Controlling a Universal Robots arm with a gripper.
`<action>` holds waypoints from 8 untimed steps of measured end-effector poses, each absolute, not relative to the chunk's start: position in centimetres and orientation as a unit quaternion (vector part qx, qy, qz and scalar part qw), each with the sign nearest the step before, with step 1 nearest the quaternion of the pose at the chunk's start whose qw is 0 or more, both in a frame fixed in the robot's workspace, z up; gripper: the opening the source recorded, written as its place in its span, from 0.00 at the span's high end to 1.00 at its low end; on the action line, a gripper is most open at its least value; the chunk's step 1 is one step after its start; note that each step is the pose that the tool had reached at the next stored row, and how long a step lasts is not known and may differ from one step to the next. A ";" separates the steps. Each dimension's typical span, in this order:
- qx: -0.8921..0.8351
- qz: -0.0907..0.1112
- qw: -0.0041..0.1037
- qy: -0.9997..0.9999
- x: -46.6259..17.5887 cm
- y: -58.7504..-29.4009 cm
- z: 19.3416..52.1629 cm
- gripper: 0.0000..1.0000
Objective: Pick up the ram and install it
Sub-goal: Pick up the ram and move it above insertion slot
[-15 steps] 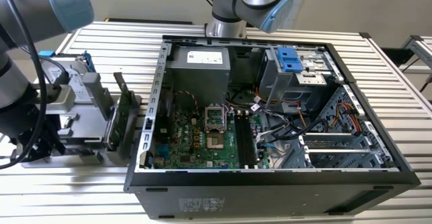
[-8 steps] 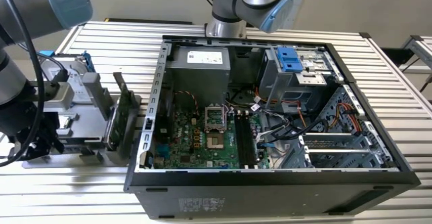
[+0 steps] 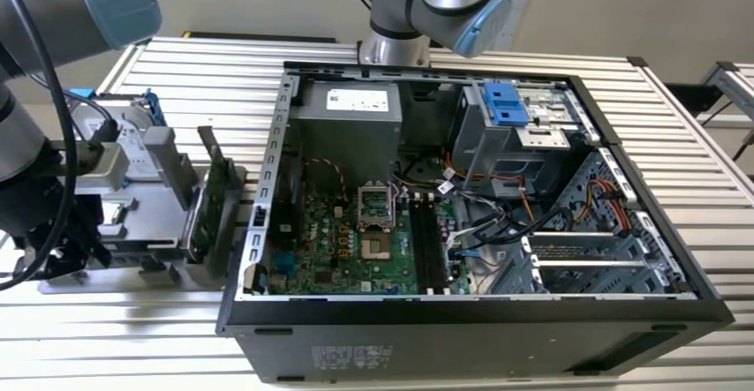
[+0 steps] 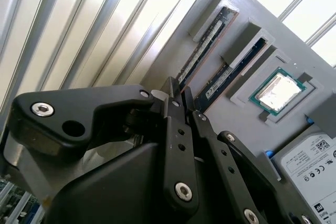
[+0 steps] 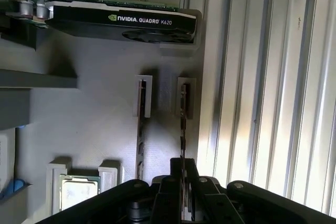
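Note:
Two ram sticks stand on edge in slots of a grey holder tray [image 4: 157,72]. In both wrist views my gripper [image 4: 178,94] [image 5: 184,167] straddles the ram [image 4: 202,51] [image 5: 183,124] that is nearer the tray's edge. One black finger lies on each side of the ram, pressed against it, and the stick still sits in its slot. The other ram stick [image 4: 231,72] [image 5: 140,129] rests untouched in the neighbouring slot. In the exterior view my arm [image 3: 41,188] hangs over the tray [image 3: 154,272] at the exterior view's left.
On the tray lie a processor chip [image 4: 276,90], a graphics card [image 5: 121,22] and a hard drive [image 4: 310,161]. An open computer case [image 3: 253,223] with its motherboard [image 3: 342,241] and memory slots [image 3: 430,250] lies to the exterior view's right on the slatted table [image 3: 212,73].

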State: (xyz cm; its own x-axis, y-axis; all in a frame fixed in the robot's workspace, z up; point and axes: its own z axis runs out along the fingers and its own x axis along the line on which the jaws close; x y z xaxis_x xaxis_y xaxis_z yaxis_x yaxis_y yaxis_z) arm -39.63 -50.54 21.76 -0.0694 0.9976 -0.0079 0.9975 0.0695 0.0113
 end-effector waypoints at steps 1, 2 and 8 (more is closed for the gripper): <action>0.682 0.001 0.007 0.731 -39.6 -50.5 21.8 1.00; 0.682 0.001 0.007 0.731 -39.6 -50.5 21.9 1.00; 0.682 0.001 0.007 0.731 -39.6 -50.5 22.4 1.00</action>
State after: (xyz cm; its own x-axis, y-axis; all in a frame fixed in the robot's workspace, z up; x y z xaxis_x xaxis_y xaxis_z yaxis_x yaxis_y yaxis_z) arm -39.63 -50.54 22.42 -0.0693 0.9976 -0.0079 0.9975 0.0694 0.0112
